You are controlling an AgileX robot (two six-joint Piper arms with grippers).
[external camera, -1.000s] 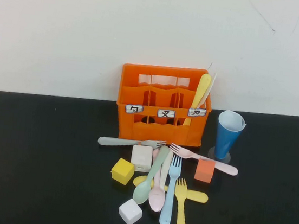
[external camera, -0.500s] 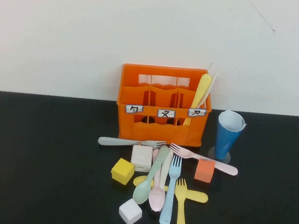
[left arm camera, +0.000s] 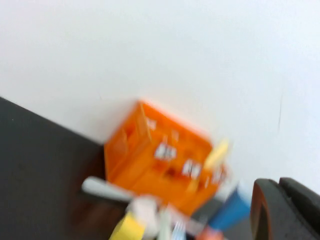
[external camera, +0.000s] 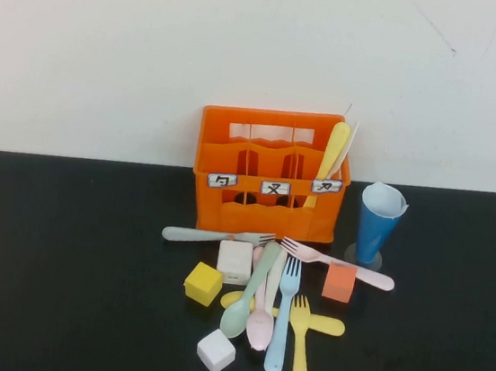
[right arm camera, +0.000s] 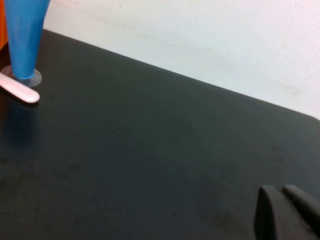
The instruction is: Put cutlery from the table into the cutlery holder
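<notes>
While neither arm shows in the high view, each wrist camera catches its own fingertips: the left gripper (left arm camera: 287, 210) has its jaws pressed together, holding nothing, up off the table and looking toward the crate. The right gripper (right arm camera: 290, 212) hangs over bare table (external camera: 57, 262) past the blue cone cup (external camera: 377, 221); its fingers look closed together too, nothing in them.

Nearest the robot's side are a white block (external camera: 216, 351) and a yellow fork (external camera: 300, 355). Just behind is the cutlery pile: blue fork (external camera: 282, 321), pink spoon (external camera: 261, 323), mint spoon (external camera: 244, 307), overlapping. Next come a yellow block (external camera: 203, 283), an orange block (external camera: 339, 283) and a pink fork (external camera: 338, 264). Farthest back sits the orange cutlery holder (external camera: 272, 175), with a yellow piece (external camera: 331, 155) leaning in its right compartment.
</notes>
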